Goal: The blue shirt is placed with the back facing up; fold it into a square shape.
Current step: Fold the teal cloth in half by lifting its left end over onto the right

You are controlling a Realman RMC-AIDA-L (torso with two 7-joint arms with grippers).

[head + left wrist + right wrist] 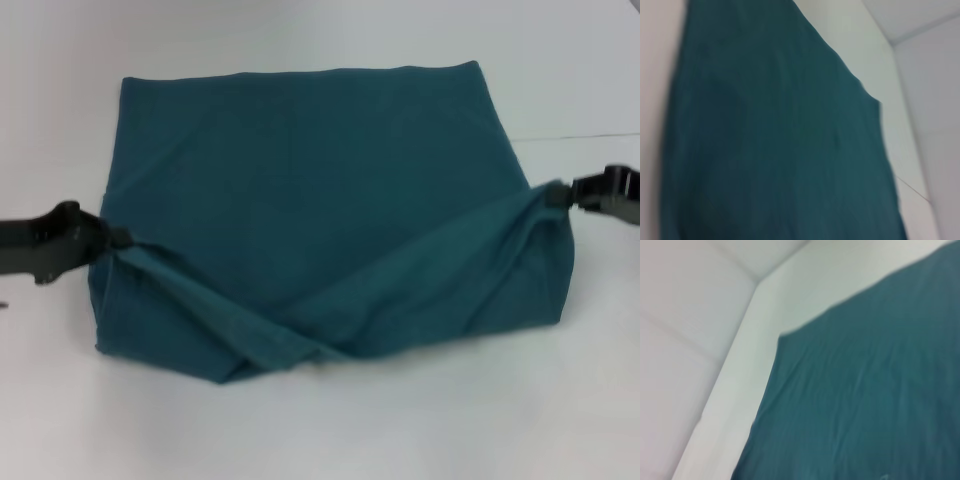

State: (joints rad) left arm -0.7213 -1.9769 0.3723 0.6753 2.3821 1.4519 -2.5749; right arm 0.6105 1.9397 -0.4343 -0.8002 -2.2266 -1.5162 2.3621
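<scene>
Both wrist views are smeared and cut the blue shirt (780, 145) off at their edges, neither showing its own arm's jaws, while in the head view the left gripper (118, 240) and right gripper (556, 194) bury their tips in bunched cloth, arms cropped by the frame.

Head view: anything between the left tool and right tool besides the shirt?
No. Only the dark teal-blue cotton shirt spans from left tool to right tool; both pinch its edges.
</scene>
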